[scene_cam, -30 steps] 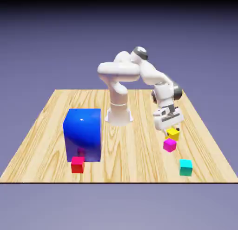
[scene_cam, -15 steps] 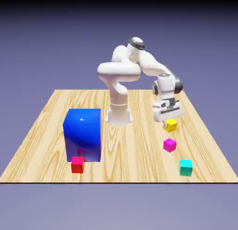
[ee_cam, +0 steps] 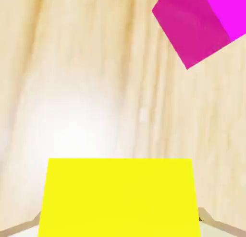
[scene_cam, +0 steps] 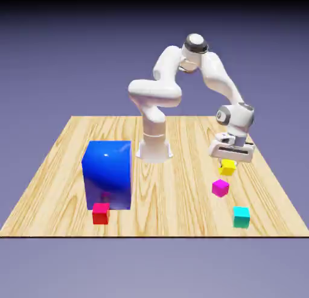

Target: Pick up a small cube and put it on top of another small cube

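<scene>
Small yellow cube (scene_cam: 227, 167) clamped in pincer (scene_cam: 229, 163), held clear above worktop (scene_cam: 181, 194) — just beyond magenta cube (scene_cam: 220, 187). Cyan cube (scene_cam: 241, 216) nearer front edge; red cube (scene_cam: 101, 213) before big blue block (scene_cam: 108, 174).

We see the gripper (scene_cam: 229, 162) now clamped on the yellow cube (scene_cam: 227, 167) and lifted off the table (scene_cam: 181, 188); a second ago it sat lower, just behind the magenta cube (scene_cam: 220, 187). The arm now arches higher, toward the exterior view's right.
</scene>
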`<state>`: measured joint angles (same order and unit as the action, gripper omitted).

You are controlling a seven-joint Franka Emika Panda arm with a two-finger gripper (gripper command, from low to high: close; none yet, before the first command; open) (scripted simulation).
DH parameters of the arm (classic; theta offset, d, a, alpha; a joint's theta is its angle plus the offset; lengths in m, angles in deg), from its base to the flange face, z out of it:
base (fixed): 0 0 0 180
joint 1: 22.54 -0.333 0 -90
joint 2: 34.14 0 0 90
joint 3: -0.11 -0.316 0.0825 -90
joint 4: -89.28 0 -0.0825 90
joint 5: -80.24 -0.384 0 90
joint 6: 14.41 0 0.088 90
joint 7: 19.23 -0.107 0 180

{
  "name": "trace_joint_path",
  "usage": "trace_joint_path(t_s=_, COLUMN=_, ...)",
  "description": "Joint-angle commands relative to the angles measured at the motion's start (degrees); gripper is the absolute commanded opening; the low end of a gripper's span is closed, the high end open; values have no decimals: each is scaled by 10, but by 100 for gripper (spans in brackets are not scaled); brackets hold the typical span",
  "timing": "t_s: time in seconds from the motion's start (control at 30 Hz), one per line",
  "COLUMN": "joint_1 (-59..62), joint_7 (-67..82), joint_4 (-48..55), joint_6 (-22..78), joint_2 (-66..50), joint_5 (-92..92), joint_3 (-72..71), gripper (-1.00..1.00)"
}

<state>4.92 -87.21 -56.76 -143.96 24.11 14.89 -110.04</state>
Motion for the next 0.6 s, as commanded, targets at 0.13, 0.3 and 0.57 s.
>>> trace_joint_path(t_s=0.13, joint_1=88, joint_7=-126, joint_4=51, joint_6=5, joint_2=-28, joint_5=86, joint_3=-19, gripper=-100)
trace_joint_path(t_s=0.3, joint_1=176, joint_7=-250, joint_4=103, joint_6=9, joint_2=-57, joint_5=169, joint_3=-38, gripper=-100)
trace_joint_path(t_s=0.57, joint_1=317, joint_7=-450, joint_4=185, joint_6=17, joint_2=-102, joint_5=304, joint_3=-68, gripper=-100)
